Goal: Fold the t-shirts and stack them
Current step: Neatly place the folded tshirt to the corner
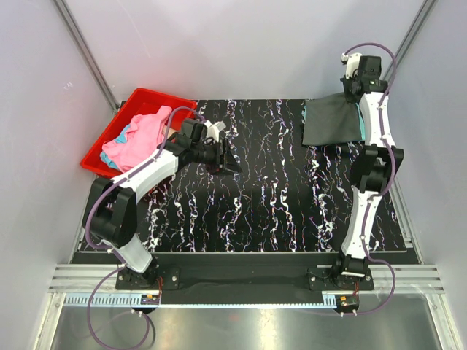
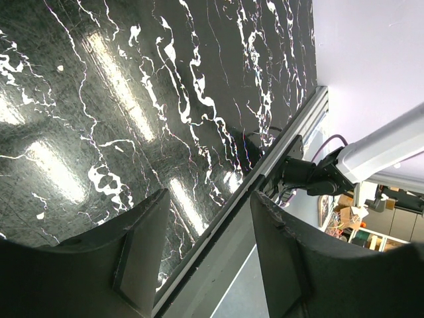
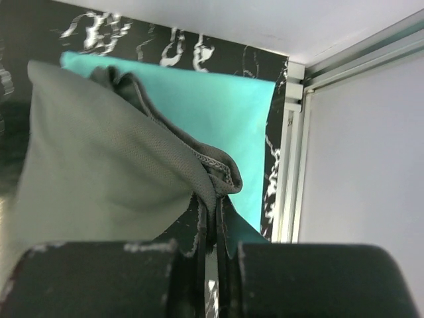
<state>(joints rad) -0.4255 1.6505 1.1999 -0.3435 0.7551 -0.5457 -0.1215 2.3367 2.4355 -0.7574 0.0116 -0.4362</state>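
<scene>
Stacking step in hand. Top view: grey t-shirt [image 1: 332, 122] at far-right corner of table [image 1: 270, 197], right gripper [image 1: 352, 93] at its far edge; pink t-shirt [image 1: 142, 135] in red bin [image 1: 95, 157]. L wrist: left gripper [image 2: 209, 205] spread, holding nothing. R wrist: right gripper pressed together, pinching grey t-shirt hem above teal t-shirt [image 3: 225, 112]. Next, probably: lay flat, align, release.

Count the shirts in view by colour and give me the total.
dark grey shirt: 1
teal shirt: 1
pink shirt: 1
light blue shirt: 1, mostly hidden by the pink one
Total: 4
</scene>
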